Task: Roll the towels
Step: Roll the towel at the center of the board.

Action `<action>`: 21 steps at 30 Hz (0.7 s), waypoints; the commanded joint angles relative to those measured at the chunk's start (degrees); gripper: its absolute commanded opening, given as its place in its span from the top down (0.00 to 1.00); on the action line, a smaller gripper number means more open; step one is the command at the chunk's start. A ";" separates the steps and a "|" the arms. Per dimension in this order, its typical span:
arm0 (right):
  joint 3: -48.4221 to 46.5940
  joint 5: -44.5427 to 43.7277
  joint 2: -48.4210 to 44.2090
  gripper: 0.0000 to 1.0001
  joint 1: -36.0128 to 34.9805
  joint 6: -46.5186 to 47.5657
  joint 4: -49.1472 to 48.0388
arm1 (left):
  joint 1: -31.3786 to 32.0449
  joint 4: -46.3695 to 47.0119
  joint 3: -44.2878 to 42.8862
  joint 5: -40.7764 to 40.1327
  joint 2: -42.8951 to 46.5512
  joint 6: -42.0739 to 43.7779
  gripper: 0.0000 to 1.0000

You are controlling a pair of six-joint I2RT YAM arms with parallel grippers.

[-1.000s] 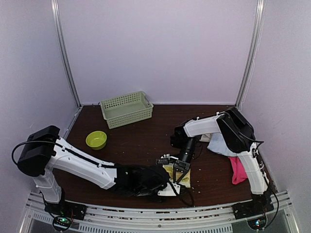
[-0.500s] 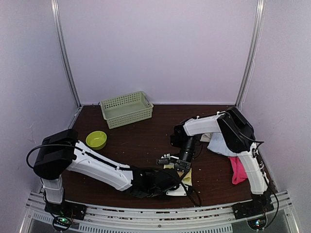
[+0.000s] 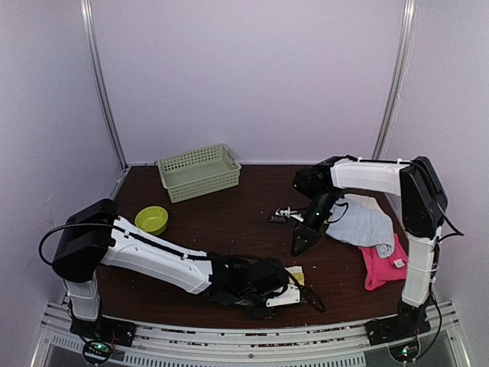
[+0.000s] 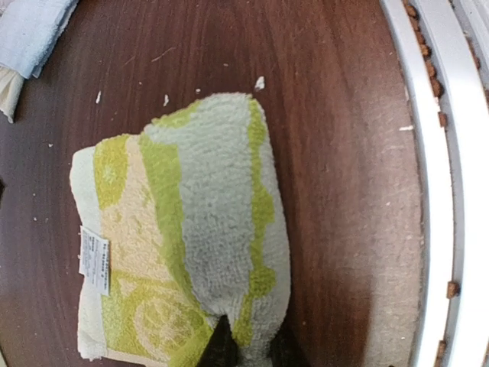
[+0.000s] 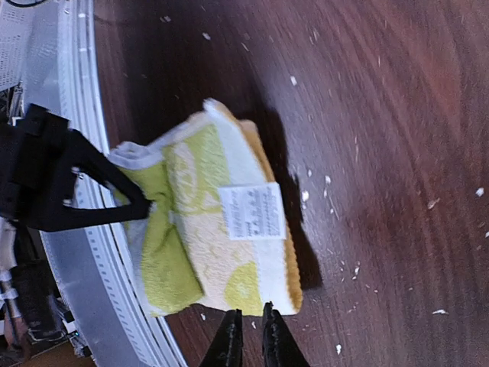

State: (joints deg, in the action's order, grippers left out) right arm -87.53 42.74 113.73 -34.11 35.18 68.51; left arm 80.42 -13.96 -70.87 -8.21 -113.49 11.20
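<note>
The lime-green towel point(image 4: 191, 229) with pale lemon print lies folded near the table's front edge, its white tag point(image 5: 252, 212) facing up. My left gripper point(image 4: 248, 345) is shut on the towel's near, rolled-over edge, and in the right wrist view its black fingers point(image 5: 114, 206) pinch that edge. In the top view the towel point(image 3: 296, 273) peeks out beside the left gripper point(image 3: 273, 291). My right gripper point(image 5: 250, 336) hangs above the table just off the towel's far side, shut and holding nothing. The light blue towel point(image 3: 363, 222) and the hot pink towel point(image 3: 380, 264) lie at the right.
A green plastic basket point(image 3: 199, 172) stands at the back left and a small green bowl point(image 3: 151, 220) sits left of centre. The white front rail point(image 4: 443, 191) runs close beside the lime-green towel. White crumbs dot the brown table point(image 5: 397, 115).
My left gripper has shut on the lime-green towel's near edge. The right gripper has let go of the towel and lifted back and to the right, away from it.
</note>
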 commanded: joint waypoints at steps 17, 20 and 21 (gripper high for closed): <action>-3.99 -21.10 16.07 1.00 -11.69 -8.41 -9.40 | 0.50 -14.98 -6.04 12.53 -0.22 -6.47 0.86; -8.07 -19.00 17.93 1.00 -11.76 -8.27 -7.66 | 0.33 -15.75 -6.73 14.33 -1.73 -5.46 0.86; -9.05 -18.63 18.22 1.00 -11.70 -8.15 -7.14 | 0.04 -15.75 -6.74 15.00 -2.33 -5.51 0.86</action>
State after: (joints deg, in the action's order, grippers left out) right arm -93.62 26.70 126.41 -45.04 28.08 71.90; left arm 80.58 -26.09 -76.47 2.39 -113.58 5.21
